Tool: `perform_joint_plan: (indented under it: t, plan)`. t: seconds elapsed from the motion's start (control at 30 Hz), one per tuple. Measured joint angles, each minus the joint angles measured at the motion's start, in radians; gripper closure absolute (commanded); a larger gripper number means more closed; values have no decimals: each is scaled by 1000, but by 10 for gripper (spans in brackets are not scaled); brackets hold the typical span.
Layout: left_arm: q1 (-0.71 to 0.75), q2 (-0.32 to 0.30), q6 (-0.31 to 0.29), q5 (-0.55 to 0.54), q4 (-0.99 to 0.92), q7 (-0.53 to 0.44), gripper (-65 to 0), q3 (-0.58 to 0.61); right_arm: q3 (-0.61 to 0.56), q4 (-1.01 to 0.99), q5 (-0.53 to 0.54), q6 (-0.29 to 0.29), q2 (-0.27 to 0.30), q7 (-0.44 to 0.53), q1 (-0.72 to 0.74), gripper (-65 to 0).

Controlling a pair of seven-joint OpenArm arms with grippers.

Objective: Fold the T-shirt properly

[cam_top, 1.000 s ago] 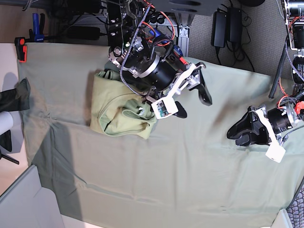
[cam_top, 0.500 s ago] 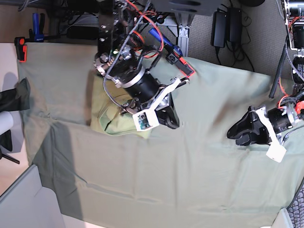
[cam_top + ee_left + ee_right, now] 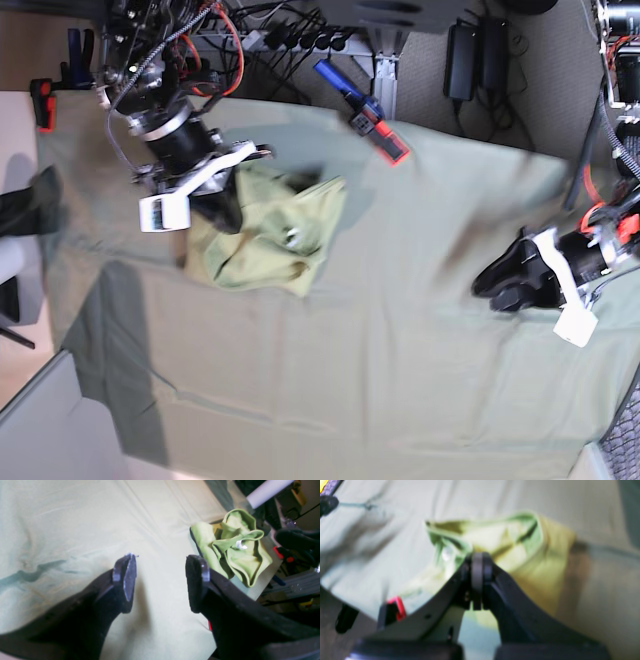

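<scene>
Base view: a grey-green table cloth [image 3: 400, 380] is spread over the whole work surface, creased in places. The T-shirt [image 3: 275, 232] is bunched in a loose heap on the cloth, toward the far left of this view, with its neck opening turned up. The right gripper [image 3: 225, 210] is above the far-left part of that heap; in the right wrist view its 2 fingers [image 3: 477, 575] are pressed together, and whether any fabric is pinched between them cannot be told. The left gripper [image 3: 505, 280] is held high over bare cloth, well apart from the shirt, its jaws spread with nothing between them. A small white tag [image 3: 240, 545] is seen inside the neck.
</scene>
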Motion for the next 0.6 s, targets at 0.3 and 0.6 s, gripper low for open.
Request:
perform_joint_plan:
  t: [0.3, 0.6]
  plan:
    - [0, 0, 0, 3, 0, 0, -350, 0, 23, -7, 20, 0, 7, 82, -23, 0]
    - [45, 0, 0, 28, 0, -3, -276, 0, -92, -224, -20, 1, -1, 84, 118, 0]
